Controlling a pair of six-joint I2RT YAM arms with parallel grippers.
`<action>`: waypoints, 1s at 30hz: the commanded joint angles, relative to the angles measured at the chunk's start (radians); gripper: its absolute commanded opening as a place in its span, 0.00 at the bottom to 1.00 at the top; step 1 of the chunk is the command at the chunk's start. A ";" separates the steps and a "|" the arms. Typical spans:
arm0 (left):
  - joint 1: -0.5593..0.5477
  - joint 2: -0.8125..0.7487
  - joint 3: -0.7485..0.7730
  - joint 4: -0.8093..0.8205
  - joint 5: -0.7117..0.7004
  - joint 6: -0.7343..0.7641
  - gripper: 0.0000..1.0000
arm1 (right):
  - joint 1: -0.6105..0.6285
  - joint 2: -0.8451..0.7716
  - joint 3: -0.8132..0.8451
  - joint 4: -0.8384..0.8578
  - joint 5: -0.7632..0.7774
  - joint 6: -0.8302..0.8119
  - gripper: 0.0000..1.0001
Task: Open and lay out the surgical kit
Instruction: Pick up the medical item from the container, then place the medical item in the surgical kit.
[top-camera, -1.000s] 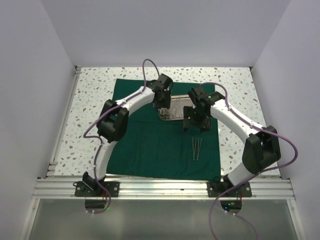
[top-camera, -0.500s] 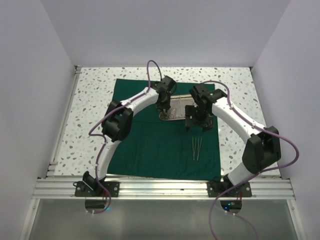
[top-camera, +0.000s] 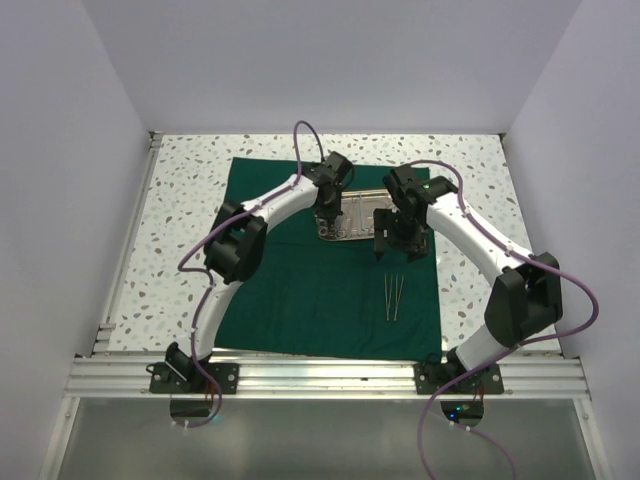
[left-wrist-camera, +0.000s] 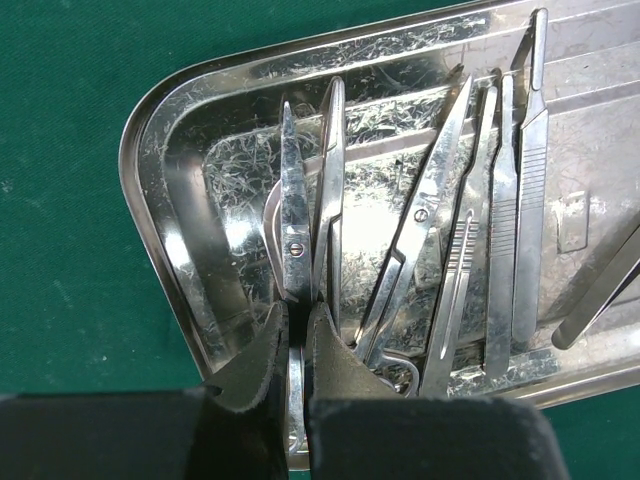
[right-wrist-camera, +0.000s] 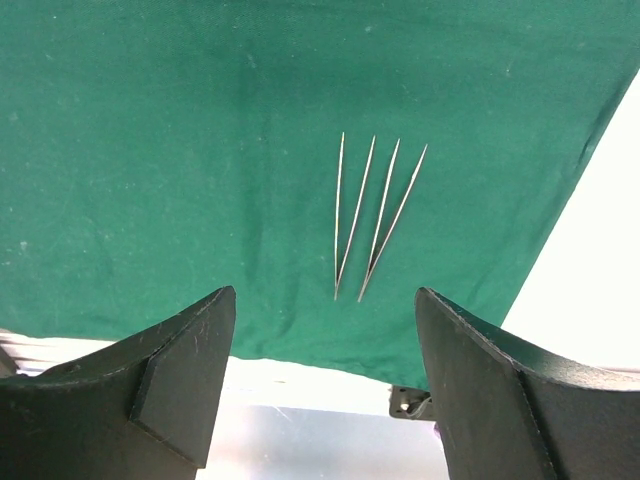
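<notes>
Now your left jaws pinch the scissors (left-wrist-camera: 294, 240) at their handle end in the steel tray (left-wrist-camera: 165, 150), blades pointing straight away, while your right jaws hang spread near the tweezers (right-wrist-camera: 337, 280) on the drape (right-wrist-camera: 150, 150).

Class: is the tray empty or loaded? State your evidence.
Loaded. The tray holds several steel instruments lying side by side, including scissors that the left gripper is shut on.
</notes>
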 joint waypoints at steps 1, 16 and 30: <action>0.004 0.032 -0.017 -0.093 0.001 0.022 0.00 | -0.004 -0.002 0.032 -0.018 0.003 -0.021 0.76; 0.018 -0.382 -0.101 -0.137 -0.044 0.091 0.00 | -0.016 0.032 0.124 -0.029 0.004 -0.040 0.77; 0.016 -0.958 -1.082 0.114 -0.078 0.055 0.05 | -0.020 0.111 0.207 -0.036 -0.005 -0.060 0.76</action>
